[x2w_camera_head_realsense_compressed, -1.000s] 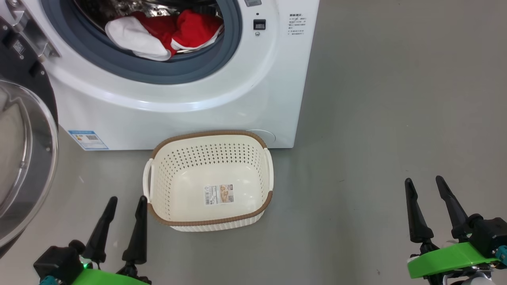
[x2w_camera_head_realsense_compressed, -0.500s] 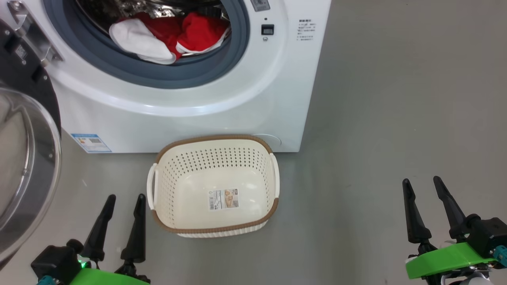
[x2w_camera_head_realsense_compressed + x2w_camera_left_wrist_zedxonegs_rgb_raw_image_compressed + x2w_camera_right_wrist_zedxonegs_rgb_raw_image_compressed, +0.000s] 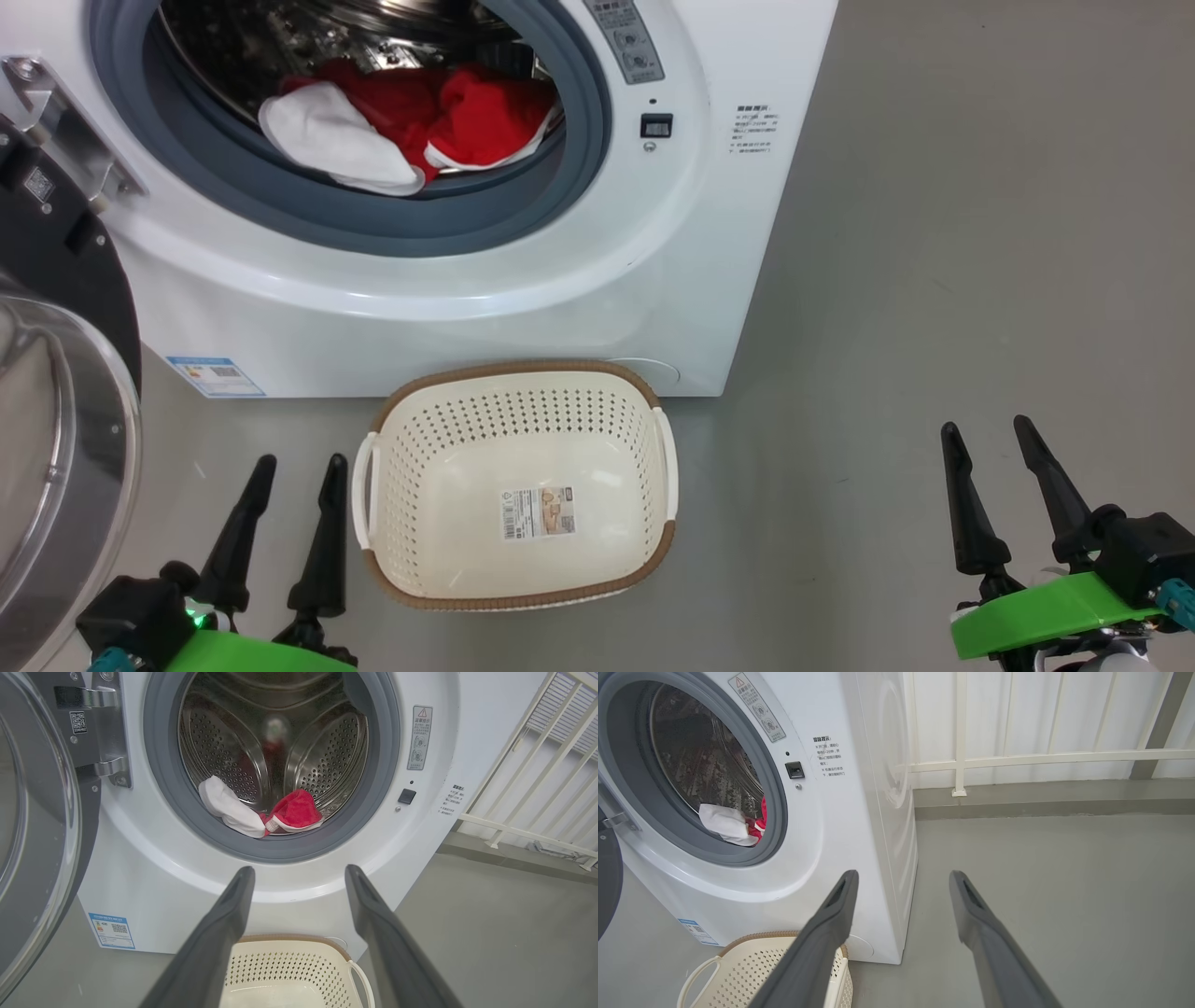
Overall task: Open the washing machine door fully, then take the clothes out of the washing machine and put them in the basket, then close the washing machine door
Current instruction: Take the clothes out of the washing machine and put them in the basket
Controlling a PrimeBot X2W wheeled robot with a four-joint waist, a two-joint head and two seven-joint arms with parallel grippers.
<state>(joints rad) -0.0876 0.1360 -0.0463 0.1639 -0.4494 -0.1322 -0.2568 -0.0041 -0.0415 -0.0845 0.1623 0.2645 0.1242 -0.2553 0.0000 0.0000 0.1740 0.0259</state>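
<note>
The white washing machine point(image 3: 523, 280) point(image 3: 154, 891) point(image 3: 840, 826) fills the upper left of the head view. Its door point(image 3: 56, 467) point(image 3: 32, 826) hangs swung open at the left, glass bowl facing me. Red and white clothes point(image 3: 411, 131) point(image 3: 261, 814) point(image 3: 731, 823) lie at the drum's front lip. The cream basket point(image 3: 523, 397) point(image 3: 289, 966) point(image 3: 761, 970) stands on the floor against the machine's front, with nothing but a paper label inside. My left gripper point(image 3: 294, 462) point(image 3: 299, 872) is open just left of the basket. My right gripper point(image 3: 985, 429) point(image 3: 903, 877) is open, far right of it.
Grey floor point(image 3: 934, 280) stretches to the right of the machine. A white railing point(image 3: 1017, 756) point(image 3: 537, 788) and wall run behind it. The door hinge bracket point(image 3: 65, 140) point(image 3: 105, 732) juts from the machine's left side.
The camera has shifted, so machine and basket sit lower and further right in the picture. More of the drum shows. Both grippers stay open, in about the same places.
</note>
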